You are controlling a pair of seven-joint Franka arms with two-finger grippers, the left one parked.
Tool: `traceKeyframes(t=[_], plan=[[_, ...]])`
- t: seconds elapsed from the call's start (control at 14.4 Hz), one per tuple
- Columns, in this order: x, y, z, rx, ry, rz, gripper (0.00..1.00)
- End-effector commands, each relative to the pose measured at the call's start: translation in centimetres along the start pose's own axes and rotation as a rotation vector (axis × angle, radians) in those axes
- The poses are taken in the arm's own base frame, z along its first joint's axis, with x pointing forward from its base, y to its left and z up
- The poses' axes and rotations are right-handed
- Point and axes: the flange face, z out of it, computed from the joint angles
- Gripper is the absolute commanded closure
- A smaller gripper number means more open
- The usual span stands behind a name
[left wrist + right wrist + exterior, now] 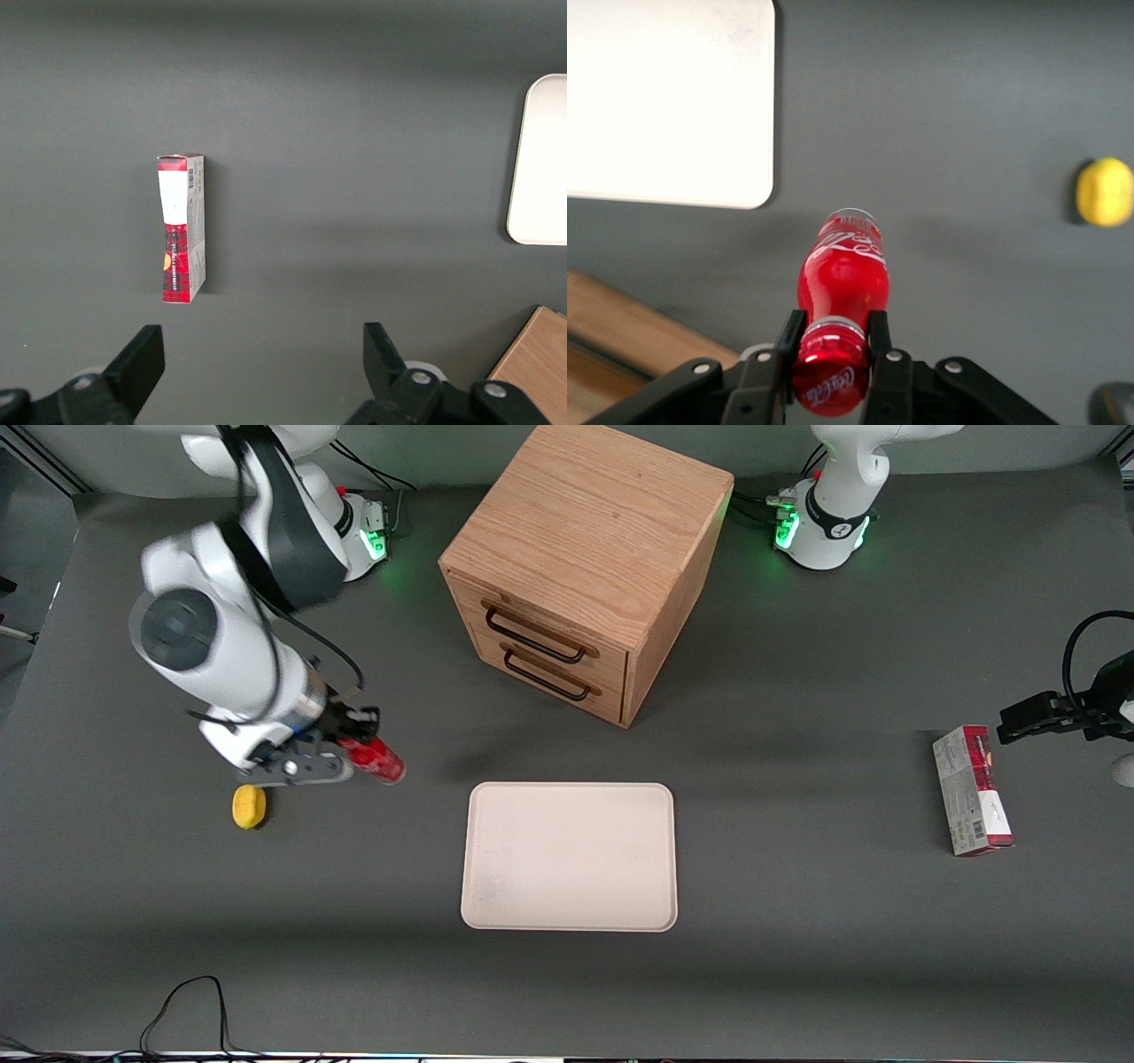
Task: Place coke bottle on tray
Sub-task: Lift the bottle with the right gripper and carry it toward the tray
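Currently gripper (831,350) fingers clamp the coke bottle (842,279) neck, lifted off the table (797,974), toward the working arm's end from the tray (570,856).

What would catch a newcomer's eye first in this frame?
Probably the coke bottle, clamped at its neck in the gripper toward the working arm's end of the table, beside a yellow lemon. Next, the bare tray, in front of the wooden drawer cabinet.
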Motion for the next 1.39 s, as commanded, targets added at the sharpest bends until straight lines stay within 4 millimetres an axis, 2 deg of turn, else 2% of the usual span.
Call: traceKeyframes(t=[0.0, 0.28, 0.42, 0.56, 0.69, 0.83, 0.9, 0.97, 1.11, 1.18, 1.32], plan=[[-0.9, 0.2, -6.6, 0.004, 0.002, 0.008, 0.99], [-0.7, 0.0, -8.8, 0.014, 0.033, 0.004, 0.99], [1.9, -1.6, -9.5, 0.031, 0.072, -0.009, 0.99], [4.1, -3.7, -9.4, 0.046, 0.097, -0.032, 1.00], [5.6, -6.7, -8.0, 0.063, 0.103, -0.075, 1.00], [5.8, -10.4, -6.7, 0.036, 0.127, -0.127, 1.00], [5.9, -11.6, -6.2, 0.024, 0.142, -0.142, 1.00], [6.0, -12.3, -5.7, 0.022, 0.151, -0.151, 1.00], [6.9, -12.5, -4.8, 0.029, 0.171, -0.147, 1.00], [7.8, -12.7, -3.6, 0.030, 0.183, -0.147, 1.00], [10.1, -13.0, 0.4, 0.029, 0.178, -0.140, 1.00]])
